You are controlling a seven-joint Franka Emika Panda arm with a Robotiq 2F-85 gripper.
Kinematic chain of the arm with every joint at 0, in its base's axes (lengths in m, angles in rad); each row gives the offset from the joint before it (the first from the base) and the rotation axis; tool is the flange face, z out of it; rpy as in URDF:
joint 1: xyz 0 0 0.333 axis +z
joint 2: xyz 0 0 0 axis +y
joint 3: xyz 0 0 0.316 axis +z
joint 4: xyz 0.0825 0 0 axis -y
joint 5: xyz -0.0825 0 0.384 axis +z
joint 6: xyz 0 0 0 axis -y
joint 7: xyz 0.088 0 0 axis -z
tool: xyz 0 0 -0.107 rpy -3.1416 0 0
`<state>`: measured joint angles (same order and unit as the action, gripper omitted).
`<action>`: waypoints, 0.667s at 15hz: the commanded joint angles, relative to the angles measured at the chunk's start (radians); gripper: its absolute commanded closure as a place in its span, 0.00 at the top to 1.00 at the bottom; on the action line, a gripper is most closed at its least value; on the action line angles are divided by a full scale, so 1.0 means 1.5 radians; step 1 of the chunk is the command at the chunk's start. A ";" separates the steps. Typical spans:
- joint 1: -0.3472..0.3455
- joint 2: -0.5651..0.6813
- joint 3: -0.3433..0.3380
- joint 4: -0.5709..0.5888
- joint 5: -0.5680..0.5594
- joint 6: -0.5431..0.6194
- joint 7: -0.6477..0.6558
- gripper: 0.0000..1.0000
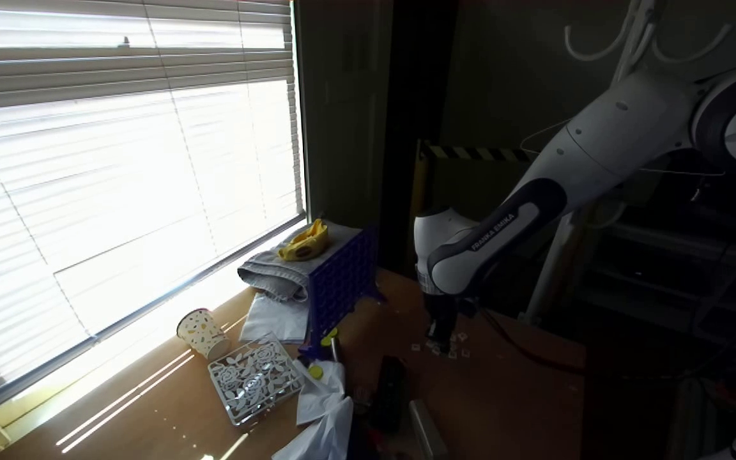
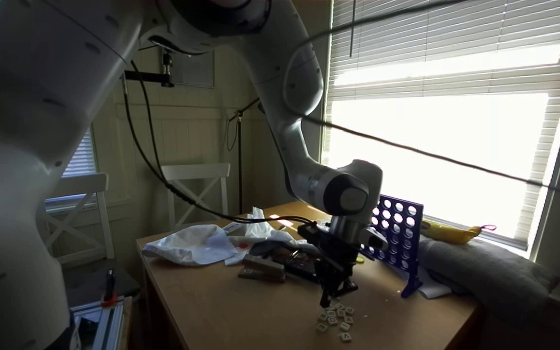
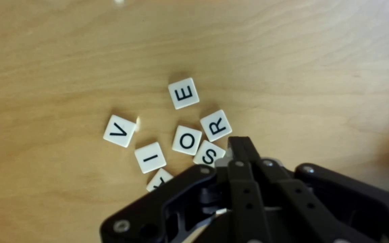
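Hiding some of the small, square white tiles (image 3: 186, 140) with black letters near the wrist view's centre, the black two-fingered gripper (image 3: 241, 141) fills the lower right, fingertips together; tile contact is unclear.

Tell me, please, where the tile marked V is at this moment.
In the wrist view, the V tile lies left of centre on the table, with the I tile just below and to its right.

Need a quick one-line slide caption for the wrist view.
The gripper partly hides a scatter of white letter tiles, with V, E, I, O, R and S readable, on a wood-grain tabletop.
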<state>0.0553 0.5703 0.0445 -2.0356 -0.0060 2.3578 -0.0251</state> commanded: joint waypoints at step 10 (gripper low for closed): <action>-0.019 0.040 0.018 0.043 0.017 0.024 -0.034 0.00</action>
<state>0.0466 0.5996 0.0550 -2.0082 -0.0033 2.4007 -0.0468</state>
